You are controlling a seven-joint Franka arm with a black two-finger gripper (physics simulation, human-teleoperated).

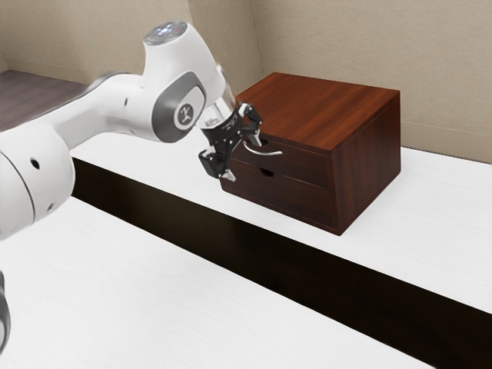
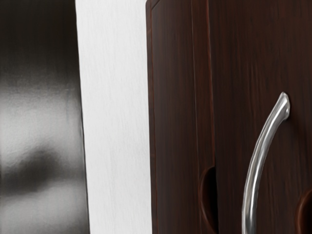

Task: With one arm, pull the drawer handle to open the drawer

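Note:
A dark wooden cabinet with two drawers stands on the white table. The top drawer front looks flush with the cabinet and carries a curved silver handle. My black gripper is at the handle's end nearer the exterior view's left, close against the drawer front. Its fingers stand apart, one above and one below the handle's line, and I see no grip on the handle. In the wrist view the handle arcs across the dark wood front, beside the hand rather than under it.
A lower drawer with a notch pull sits under the top one. A dark gap runs between the cabinet's table and a second white surface in front. A beige wall stands behind.

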